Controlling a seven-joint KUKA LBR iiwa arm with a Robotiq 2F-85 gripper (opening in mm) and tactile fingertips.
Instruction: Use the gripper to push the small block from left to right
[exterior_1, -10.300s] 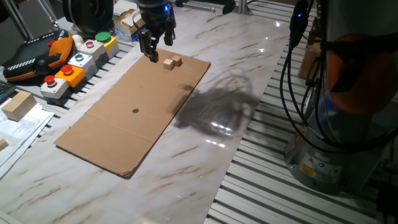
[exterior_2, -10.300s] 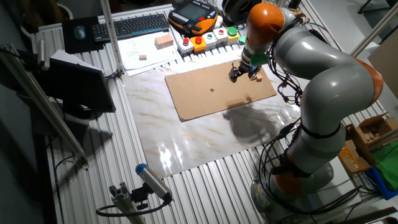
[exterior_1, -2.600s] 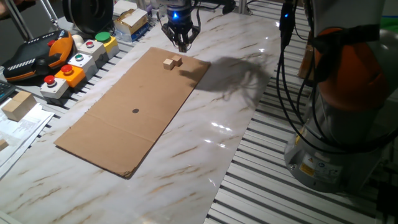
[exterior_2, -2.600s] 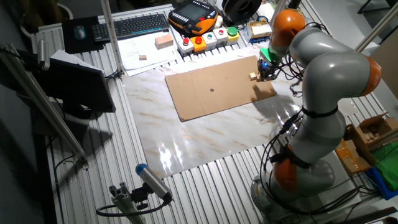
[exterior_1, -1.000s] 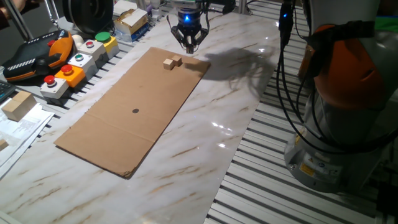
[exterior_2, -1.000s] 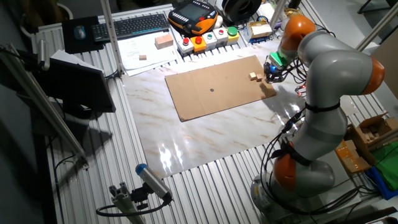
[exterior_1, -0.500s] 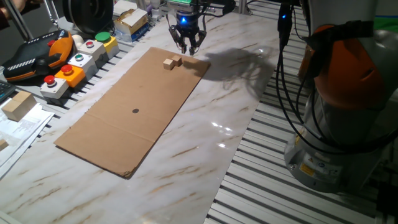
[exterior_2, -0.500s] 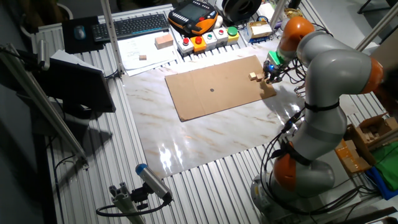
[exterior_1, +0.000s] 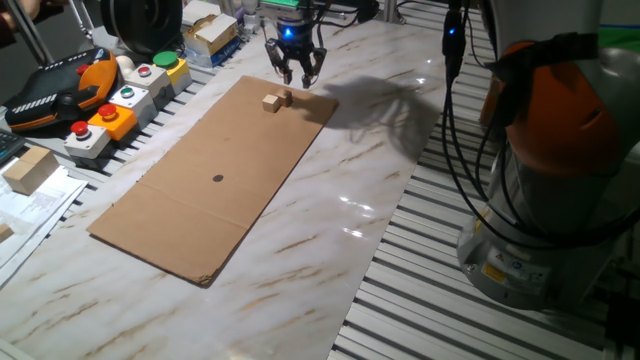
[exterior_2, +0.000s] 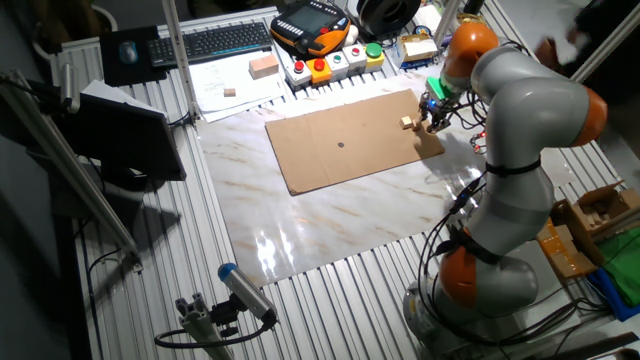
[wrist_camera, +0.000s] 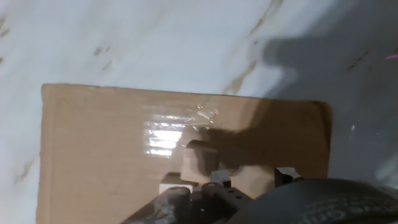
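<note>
Two small tan wooden blocks, one small block (exterior_1: 271, 102) and its neighbour (exterior_1: 287, 97), sit side by side near the far corner of a brown cardboard sheet (exterior_1: 215, 170). My gripper (exterior_1: 295, 78) hangs just behind them, low over the cardboard's far edge, its dark fingers spread open and empty, a blue light glowing on the wrist. In the other fixed view the gripper (exterior_2: 430, 115) stands right beside a block (exterior_2: 407, 122). The hand view shows the cardboard (wrist_camera: 99, 143), a shadowed block (wrist_camera: 198, 163) and my fingertips (wrist_camera: 219, 179) at the bottom edge.
Button boxes (exterior_1: 120, 100) and an orange teach pendant (exterior_1: 60, 90) line the left side of the marble table (exterior_1: 340, 230). A larger wooden block (exterior_1: 28, 168) lies on papers. The robot's base (exterior_1: 550, 150) and cables stand at right.
Over the last second my gripper has shifted left, closer to the two blocks. The blocks have not moved.
</note>
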